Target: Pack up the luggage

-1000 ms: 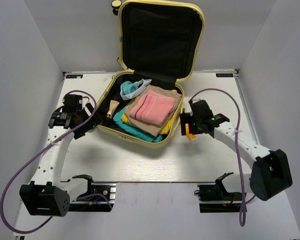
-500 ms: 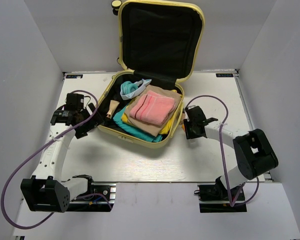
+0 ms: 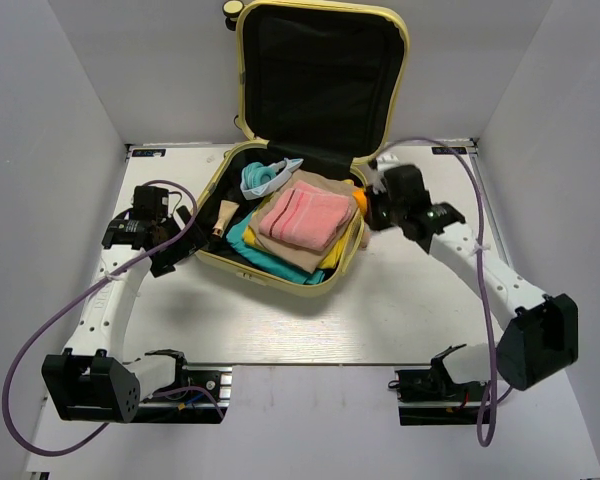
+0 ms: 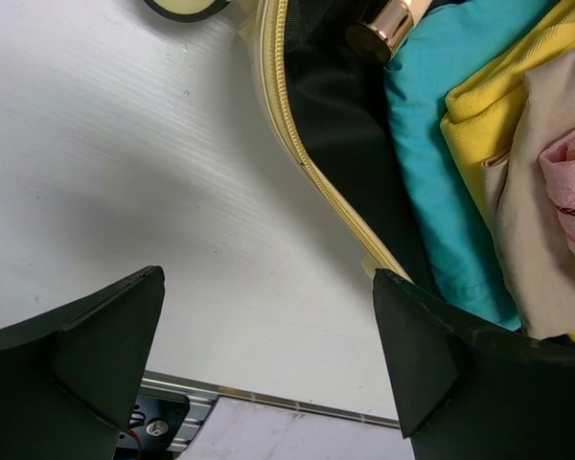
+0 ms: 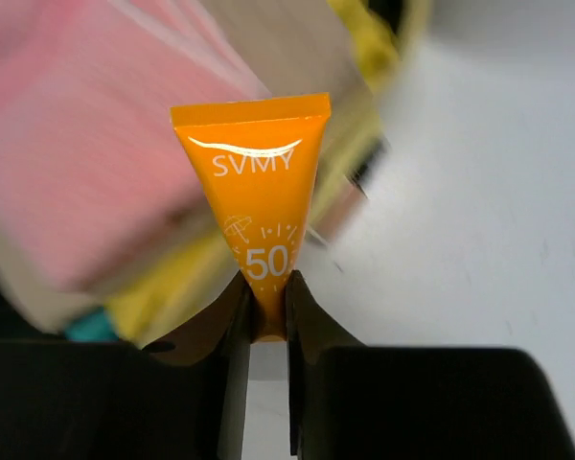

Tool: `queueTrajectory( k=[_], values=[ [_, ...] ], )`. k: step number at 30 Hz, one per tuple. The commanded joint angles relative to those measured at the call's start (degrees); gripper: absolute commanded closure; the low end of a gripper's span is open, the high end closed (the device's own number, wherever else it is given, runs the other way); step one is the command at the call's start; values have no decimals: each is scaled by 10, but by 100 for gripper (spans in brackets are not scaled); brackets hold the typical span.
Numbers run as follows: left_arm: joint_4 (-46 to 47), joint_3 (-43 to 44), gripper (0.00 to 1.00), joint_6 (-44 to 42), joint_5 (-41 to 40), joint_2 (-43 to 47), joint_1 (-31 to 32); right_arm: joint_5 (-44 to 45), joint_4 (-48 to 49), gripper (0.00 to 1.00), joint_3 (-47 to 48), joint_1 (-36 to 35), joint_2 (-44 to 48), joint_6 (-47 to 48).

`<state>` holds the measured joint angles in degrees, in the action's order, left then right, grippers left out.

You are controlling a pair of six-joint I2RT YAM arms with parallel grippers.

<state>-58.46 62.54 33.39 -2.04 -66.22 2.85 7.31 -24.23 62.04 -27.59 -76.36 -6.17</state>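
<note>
1. the luggage [image 3: 320,85] lies open at the far middle of the table [image 3: 280,320]. its lid stands upright at the back with the black lining facing me, and there's a caster wheel [image 3: 232,9] at the lid's top left corner.
2. my right gripper [image 5: 266,309] is pinching an orange sunscreen tube [image 5: 257,182] by its narrow end. the flat crimped end points away from me, and it reads "svmy" and "50".
3. seen from above, the tube hangs right over the luggage's right rim, next to the right edge of the clothes pile.
4. inside the luggage a pink towel [image 3: 302,218] sits on top of a folded beige garment [image 3: 315,255]. a yellow piece [image 3: 336,258] and a teal piece [image 3: 252,250] stick out from under the stack.
5. on the luggage's left side, a light blue item [image 3: 263,178] lies near the hinge. a small bottle with a gold cap [image 3: 223,216] rests on the lining by the left wall.
6. my left gripper [image 4: 268,278] is spread wide with nothing in it. it sits just outside the luggage's front left corner, over bare table, and the yellow zipper rim runs past its right finger [image 4: 460,374].
</note>
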Motion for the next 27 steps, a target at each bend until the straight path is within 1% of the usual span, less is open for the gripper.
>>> queueTrajectory(
  k=[1, 2, 3, 4, 5, 6, 7, 8, 9, 10, 11, 12, 13, 15, 16, 17, 19, 20, 21, 22, 23, 24, 25, 26, 27],
  values=[
    [2, 8, 0, -9, -7, 0, 2, -143, 21, 100, 102, -41, -42, 17],
    [2, 7, 0, -10, -7, 1, 3, -196, 27, 100, 134, -48, -89, 17],
    [0, 6, 0, -16, -5, -1, 2, -211, 26, 100, 155, -56, -109, 16],
    [-3, 4, 0, -17, -4, -4, 2, -234, 24, 100, 217, -83, -127, 15],
    [-3, 5, 0, -17, -9, -5, 0, -257, 33, 100, 237, -94, -187, 12],
    [-9, 4, 0, -16, -9, -7, 1, -270, 40, 100, 256, -111, -207, 6],
    [-10, 5, 0, -14, -14, -8, -1, -271, 43, 99, 328, -127, -248, -8],
    [-12, 5, 0, -13, -13, -8, -3, -274, 33, 99, 359, -136, -297, -10],
    [-13, 6, 0, -13, -11, -8, -5, -268, 28, 98, 390, -148, -322, -20],
    [-13, 6, 0, -17, -3, -7, -8, -266, 23, 96, 483, -157, -365, -29],
    [-14, 4, 0, -17, -1, -6, -10, -260, 12, 94, 510, -163, -408, -35],
    [-13, 4, 0, -17, 3, -5, -9, -253, 17, 85, 544, -170, -439, -59],
    [-12, 3, 0, -17, 3, -5, -10, -253, 43, 76, 562, -173, -450, -73],
    [-12, 4, 0, -15, 8, -5, -12, -234, 66, 59, 590, -171, -490, -109],
    [-13, 4, 0, -17, 12, -5, -13, -240, 67, 50, 598, -172, -494, -117],
    [-13, 6, 0, -17, 13, -5, -13, -243, 67, 33, 609, -165, -498, -133],
    [-14, 11, 0, -20, 14, -5, -13, -223, 60, 18, 592, -160, -478, -131],
    [-15, 11, 0, -18, 14, -5, -13, -209, 67, 12, 531, -157, -446, -127],
    [-14, 12, 0, -17, 15, -5, -13, -168, 77, 12, 499, -152, -405, -125],
    [-10, 10, 0, -18, 16, -5, -13, -149, 86, 12, 470, -150, -381, -129],
    [-9, 8, 0, -17, 19, -5, -13, -126, 95, 12, 354, -149, -329, -139],
    [-4, 8, 0, -18, 20, -7, -13, -77, 129, 13, 316, -138, -275, -153],
    [-3, 9, 0, -17, 20, -8, -13, -44, 137, 13, 245, -134, -249, -161],
    [-1, 10, 0, -19, 32, -9, -13, -23, 140, 13, 216, -131, -196, -168],
    [-2, 11, 0, -19, 32, -13, -13, 3, 144, 13, 128, -120, -127, -172]
  ],
)
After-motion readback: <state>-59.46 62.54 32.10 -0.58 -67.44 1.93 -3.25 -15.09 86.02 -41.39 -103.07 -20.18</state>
